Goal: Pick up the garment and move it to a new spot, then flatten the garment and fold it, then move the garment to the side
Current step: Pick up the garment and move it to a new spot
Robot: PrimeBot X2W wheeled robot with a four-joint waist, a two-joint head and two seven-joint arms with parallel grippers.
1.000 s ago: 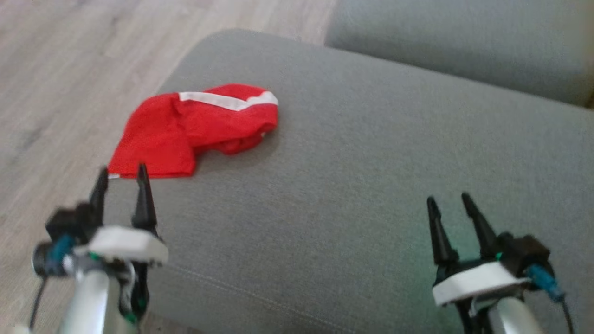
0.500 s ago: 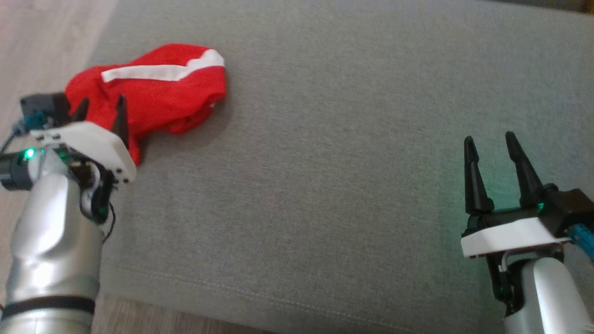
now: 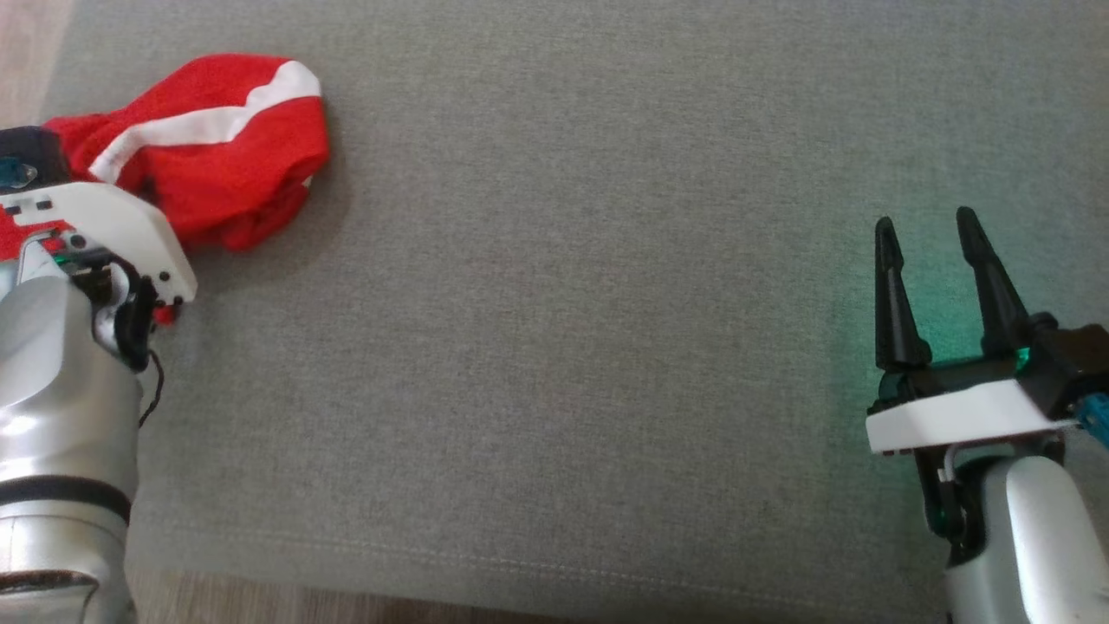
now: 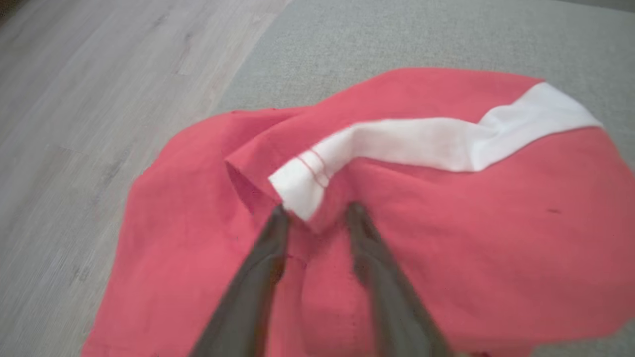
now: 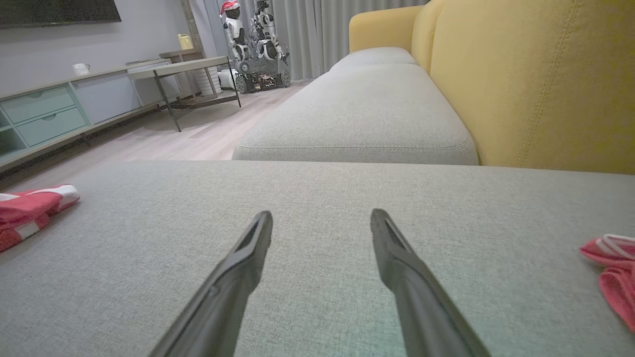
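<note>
Grey cushion [image 3: 563,364] is carrying the red garment [image 3: 225,173] at its far-left corner, partly hidden behind the left arm [image 3: 61,373]. Blurred, the left gripper [image 4: 317,212] is straddling a fold, grip unclear; the right gripper [image 3: 927,227] is hovering spread near the right edge.

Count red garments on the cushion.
2. One garment at the cushion's left end, by the left gripper; a second garment at the right wrist view's right edge. Others may be hidden.
</note>
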